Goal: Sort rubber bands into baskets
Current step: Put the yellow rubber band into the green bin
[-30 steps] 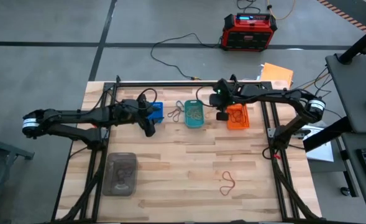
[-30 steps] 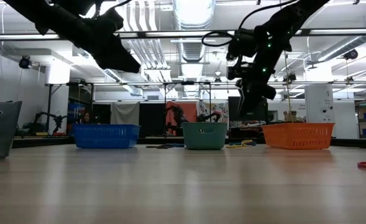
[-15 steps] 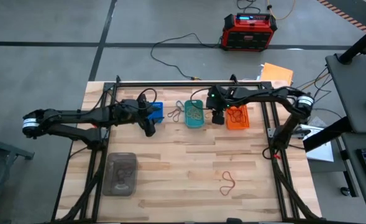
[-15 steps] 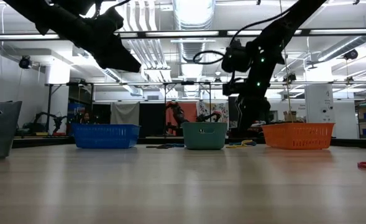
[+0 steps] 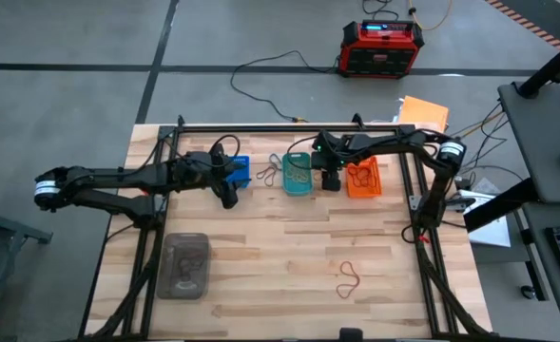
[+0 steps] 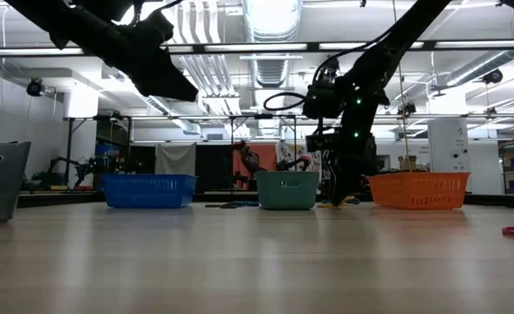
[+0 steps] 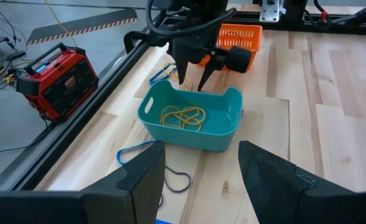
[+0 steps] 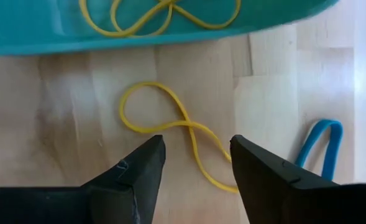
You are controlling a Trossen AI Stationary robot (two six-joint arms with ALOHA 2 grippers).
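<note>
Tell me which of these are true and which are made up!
1. The teal basket has yellow rubber bands inside. True.
2. The right tool is squeezing a red band. False: its fingers are open and hold nothing.
3. A yellow band lies on the wood beside the teal basket. True.
4. The orange basket sits between the other two. False: the teal one is in the middle.
5. The left tool is open. True.

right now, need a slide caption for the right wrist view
Open right gripper hovering over a twisted yellow rubber band lying on the wooden table, beside the teal plastic basket.
</note>
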